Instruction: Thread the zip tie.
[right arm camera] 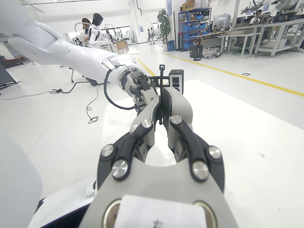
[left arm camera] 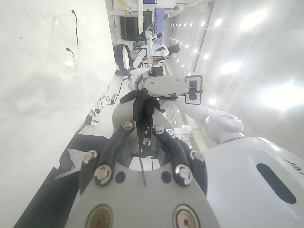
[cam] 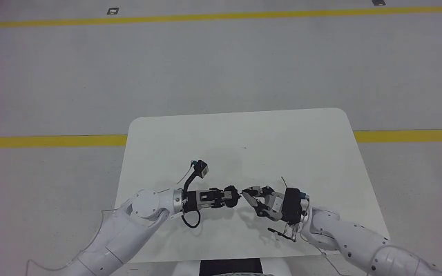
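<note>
I'm pinching the zip tie [right arm camera: 161,79] head-up in the right gripper [right arm camera: 162,97], near the table's [cam: 304,138] 6 o'clock edge. The left gripper [cam: 233,197], at 9 o'clock from it, has its fingers pressed together, seemingly on the tail. It's light, springy and slick, so I'm gripping close to the tip.

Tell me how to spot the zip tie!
Find the white table, then look above its edge nearest the robot. There the right gripper pinches the zip tie: a thin black strip standing upright with a small square head on top, far skinnier than the chunky fingers around it.
</note>
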Controlling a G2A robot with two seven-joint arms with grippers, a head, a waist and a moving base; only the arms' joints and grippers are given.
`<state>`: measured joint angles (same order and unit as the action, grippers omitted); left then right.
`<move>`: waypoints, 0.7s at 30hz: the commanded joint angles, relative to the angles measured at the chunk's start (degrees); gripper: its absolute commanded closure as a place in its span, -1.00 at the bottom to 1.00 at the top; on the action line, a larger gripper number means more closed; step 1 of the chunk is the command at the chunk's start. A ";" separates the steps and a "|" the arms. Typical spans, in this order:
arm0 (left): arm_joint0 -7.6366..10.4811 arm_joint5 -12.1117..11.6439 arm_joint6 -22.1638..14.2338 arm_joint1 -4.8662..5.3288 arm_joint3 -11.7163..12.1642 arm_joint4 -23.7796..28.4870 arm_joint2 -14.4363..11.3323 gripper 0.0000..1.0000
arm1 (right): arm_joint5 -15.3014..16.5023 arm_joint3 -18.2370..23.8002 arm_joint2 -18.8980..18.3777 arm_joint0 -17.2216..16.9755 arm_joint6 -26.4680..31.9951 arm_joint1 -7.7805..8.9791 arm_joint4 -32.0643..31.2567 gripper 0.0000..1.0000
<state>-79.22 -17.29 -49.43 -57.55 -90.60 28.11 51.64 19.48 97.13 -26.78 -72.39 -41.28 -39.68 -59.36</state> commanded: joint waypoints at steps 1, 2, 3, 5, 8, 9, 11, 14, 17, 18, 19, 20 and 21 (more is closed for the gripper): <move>0.00 0.00 0.00 0.00 0.00 0.00 0.00 1.00 | 0.00 -0.13 -0.03 -0.01 -0.16 0.03 -0.02 1.00; 0.00 0.00 0.00 0.00 0.00 0.00 0.00 1.00 | 0.00 -0.17 -0.06 -0.04 -0.24 0.05 -0.04 1.00; 0.00 0.00 0.00 0.00 0.00 0.00 0.00 1.00 | 0.00 -0.21 -0.12 -0.07 -0.31 0.08 -0.07 1.00; 0.00 0.00 0.00 0.00 0.00 0.00 0.00 1.00 | 0.00 -0.24 -0.35 -0.20 -0.47 0.20 -0.17 1.00; 0.00 0.00 0.00 0.00 0.00 0.00 0.00 1.00 | 0.00 -0.24 -0.80 -0.54 -0.58 0.44 -0.32 1.00; 0.00 0.00 0.00 0.00 0.00 0.00 0.00 1.00 | 0.00 -0.20 -0.94 -0.68 -0.63 0.52 -0.35 1.00; 0.00 0.00 0.00 0.00 0.00 0.00 0.00 1.00 | 0.00 -0.12 -1.29 -1.03 -0.79 0.71 -0.41 1.00; 0.00 0.00 0.00 0.00 0.00 0.00 0.00 1.00 | 0.00 0.09 -1.70 -1.52 -0.85 0.98 -0.52 1.00; 0.00 0.00 0.00 0.00 0.00 0.00 0.00 1.00 | 0.00 0.38 -1.83 -1.84 -0.79 1.19 -0.77 1.00; 0.00 0.00 0.00 0.00 0.00 0.00 0.00 1.00 | 0.00 0.53 -1.80 -1.93 -0.81 1.27 -0.88 1.00; 0.00 0.00 0.00 0.00 0.00 0.00 0.00 1.00 | 0.00 0.59 -1.77 -1.96 -0.85 1.33 -0.95 1.00; 0.00 0.00 0.00 0.00 0.00 0.00 0.00 1.00 | 0.00 0.68 -1.71 -1.96 -0.91 1.39 -1.07 1.00; 0.00 0.00 0.00 0.00 0.00 0.00 0.00 1.00 | 0.00 0.78 -1.62 -1.96 -1.05 1.44 -1.22 1.00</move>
<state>-79.22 -17.29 -49.43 -57.55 -90.60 28.11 51.64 19.48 97.84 -28.47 -74.36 -42.22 -38.28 -60.46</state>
